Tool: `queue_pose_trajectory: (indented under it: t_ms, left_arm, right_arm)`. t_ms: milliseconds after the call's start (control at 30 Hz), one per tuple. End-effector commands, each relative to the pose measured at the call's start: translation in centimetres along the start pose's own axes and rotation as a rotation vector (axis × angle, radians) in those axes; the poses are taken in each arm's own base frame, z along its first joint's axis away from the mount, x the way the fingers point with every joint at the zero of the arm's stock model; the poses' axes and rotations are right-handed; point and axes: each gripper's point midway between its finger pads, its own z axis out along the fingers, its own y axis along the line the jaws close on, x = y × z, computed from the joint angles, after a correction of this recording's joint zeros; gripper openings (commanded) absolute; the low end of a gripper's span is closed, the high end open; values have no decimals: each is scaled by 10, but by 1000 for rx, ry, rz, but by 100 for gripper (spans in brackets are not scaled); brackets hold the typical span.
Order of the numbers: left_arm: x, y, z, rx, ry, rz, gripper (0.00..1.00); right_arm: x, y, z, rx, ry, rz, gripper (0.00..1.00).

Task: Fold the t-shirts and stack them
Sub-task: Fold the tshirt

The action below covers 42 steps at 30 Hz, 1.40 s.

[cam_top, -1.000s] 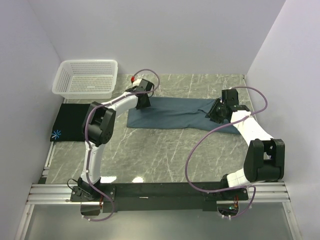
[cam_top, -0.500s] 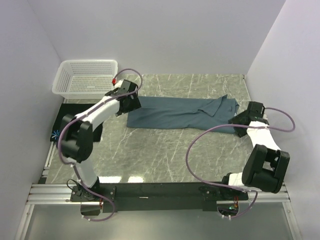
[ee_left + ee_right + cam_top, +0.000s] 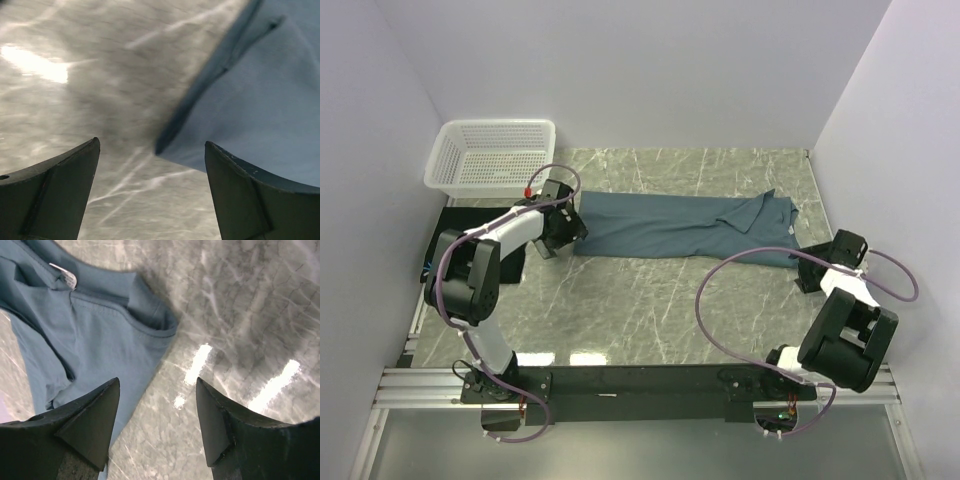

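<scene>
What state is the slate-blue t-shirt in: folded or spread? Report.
Partly folded: the slate-blue t-shirt lies flat as a long narrow band, layers overlapping at its collar end; not yet a compact fold.

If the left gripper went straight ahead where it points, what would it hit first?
The left gripper would probably meet the marble table, just beside the slate-blue t-shirt; depth is unclear.

Lab cell: bare white walls, marble-look tabletop

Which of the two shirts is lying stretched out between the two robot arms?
The slate-blue t-shirt, spread across the middle of the table. The black t-shirt lies apart at the left edge, by the white basket.
</scene>
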Motion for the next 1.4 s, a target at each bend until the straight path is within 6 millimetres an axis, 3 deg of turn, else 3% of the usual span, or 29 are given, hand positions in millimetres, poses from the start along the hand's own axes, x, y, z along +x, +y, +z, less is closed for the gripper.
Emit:
queue_pose_trajectory:
  t_ms: [0, 333, 533, 700, 733, 833, 900, 967, 1000, 1233, 1367]
  left_arm:
    - [1, -27, 1, 111, 23, -43, 90]
    - [8, -28, 9, 117, 47, -72, 86]
    - [7, -32, 14, 119, 55, -71, 76]
    - [16, -26, 17, 104, 79, -71, 58]
    - [19, -22, 18, 97, 85, -69, 48]
    - [23, -11, 18, 62, 86, -62, 35]
    - [22, 3, 18, 19, 85, -69, 20]
    - [22, 14, 18, -4, 88, -73, 3]
    - [18, 22, 18, -20, 78, -87, 1]
    - [20, 57, 8, -89, 97, -98, 1]
    - [42, 81, -2, -137, 140, -93, 1]
  right_arm:
    - [-12, 17, 5, -103, -28, 17, 69]
    - [-5, -4, 32, -81, 12, 65, 67]
    - [-8, -4, 37, -77, 12, 68, 60]
    - [-8, -3, 37, -74, 18, 67, 50]
    - [-9, -4, 37, -74, 15, 65, 46]
    - [-13, -6, 37, -53, 0, 59, 28]
    - [-19, -6, 37, -44, -23, 48, 13]
    - [-21, -12, 36, -13, -25, 45, 6]
    - [-24, -14, 35, -2, -35, 42, 1]
    - [-41, -28, 18, 88, -101, 35, 0]
    - [-36, -46, 9, 169, -106, 38, 0]
